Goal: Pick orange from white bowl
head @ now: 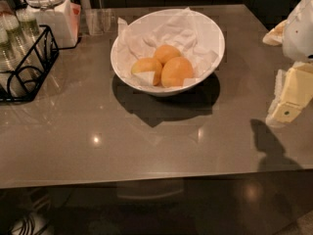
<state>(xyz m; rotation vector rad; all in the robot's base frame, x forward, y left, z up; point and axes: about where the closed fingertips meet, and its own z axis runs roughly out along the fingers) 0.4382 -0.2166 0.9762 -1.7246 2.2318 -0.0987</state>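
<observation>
1 white bowl (208, 72) w/ 3 fruits (166, 53), biggest orange (177, 71) front; hand (288, 106) far right, open and empty.

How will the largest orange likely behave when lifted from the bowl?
Round and smooth, the orange may slip or roll. It seems to rest against two smaller oranges, which might shift. The gripper is right of the white bowl, apart.

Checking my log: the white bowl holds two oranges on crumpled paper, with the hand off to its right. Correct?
No: the camera view shows three in the white bowl, the orange plus two smaller oranges, on crumpled paper. The hand is off to its right.
</observation>
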